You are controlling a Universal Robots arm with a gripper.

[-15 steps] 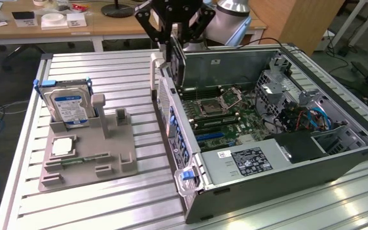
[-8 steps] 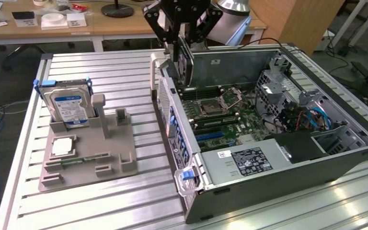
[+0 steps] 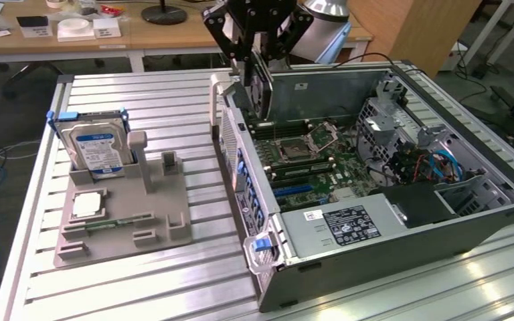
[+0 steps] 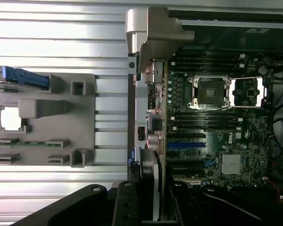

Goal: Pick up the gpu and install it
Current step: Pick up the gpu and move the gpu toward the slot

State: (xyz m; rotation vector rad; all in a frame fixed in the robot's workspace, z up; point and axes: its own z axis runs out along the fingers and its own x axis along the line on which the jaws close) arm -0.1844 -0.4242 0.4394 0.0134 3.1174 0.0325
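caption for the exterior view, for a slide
Gripper holding the gpu on edge over the open computer case

Exterior view — high, angled down, whole table (image 3: 150, 100); wrist view — nearer, straight down along gpu (image 4: 154, 197); shared: motherboard (image 3: 306, 157), grey holder (image 3: 163, 207).

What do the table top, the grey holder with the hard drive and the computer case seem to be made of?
Table top: likely bare aluminium, slotted and shiny. Grey holder: probably matte plastic, evenly dull grey. Computer case: seemingly sheet metal, dark outside, pale grey inside.
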